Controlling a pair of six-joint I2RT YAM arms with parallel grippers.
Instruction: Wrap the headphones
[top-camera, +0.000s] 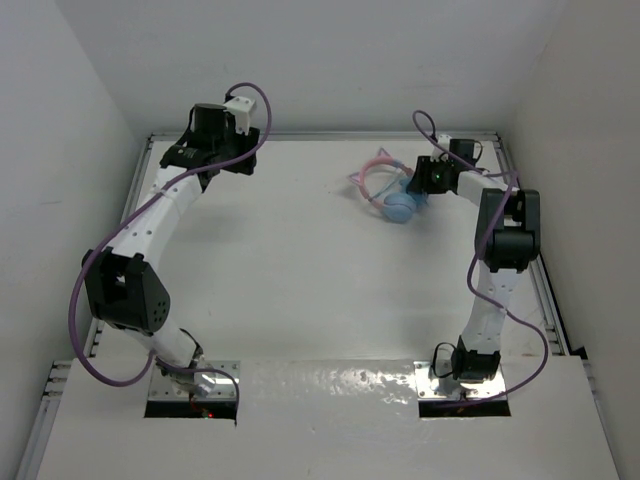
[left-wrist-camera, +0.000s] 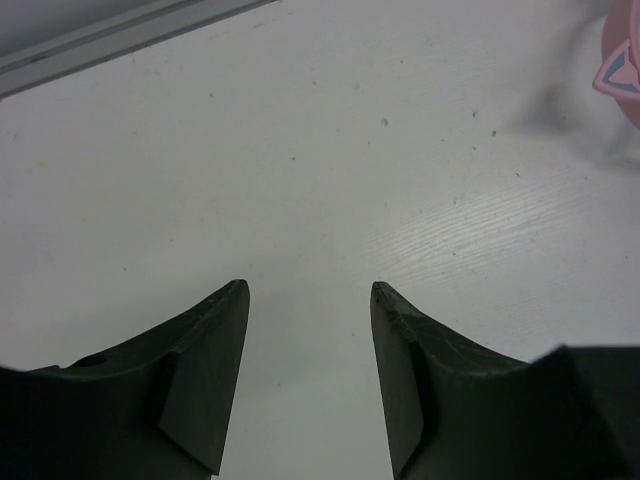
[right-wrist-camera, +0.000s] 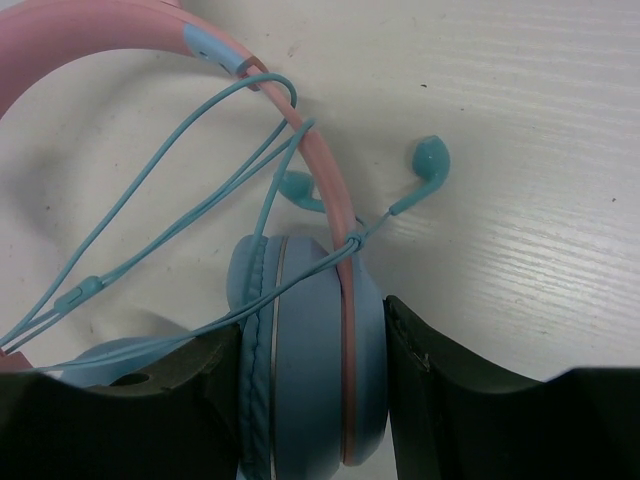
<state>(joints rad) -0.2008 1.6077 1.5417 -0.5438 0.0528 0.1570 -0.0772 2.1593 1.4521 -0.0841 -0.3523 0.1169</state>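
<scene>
**Pink-and-blue headphones being gripped, cord only loosely wound**

At far left, the left gripper (left-wrist-camera: 309, 300) is hanging over bare table (left-wrist-camera: 300, 150), jaws standing about half open and holding nothing. A pink cat-ear tip (left-wrist-camera: 618, 75) is peeking in at that view's right edge. Towards the far right the headphones (top-camera: 392, 195) are lying flat, and the right gripper (right-wrist-camera: 310, 330) is pinching an ear cup (right-wrist-camera: 310, 370) from both sides. The cord (right-wrist-camera: 85, 290) is looping slackly over the headband (right-wrist-camera: 325, 180), its earbud-like ends (right-wrist-camera: 430, 160) lying free. Winding seems to be under way. The next move is likely for the right gripper to open and let go of the ear cup. No containers are showing.
</scene>
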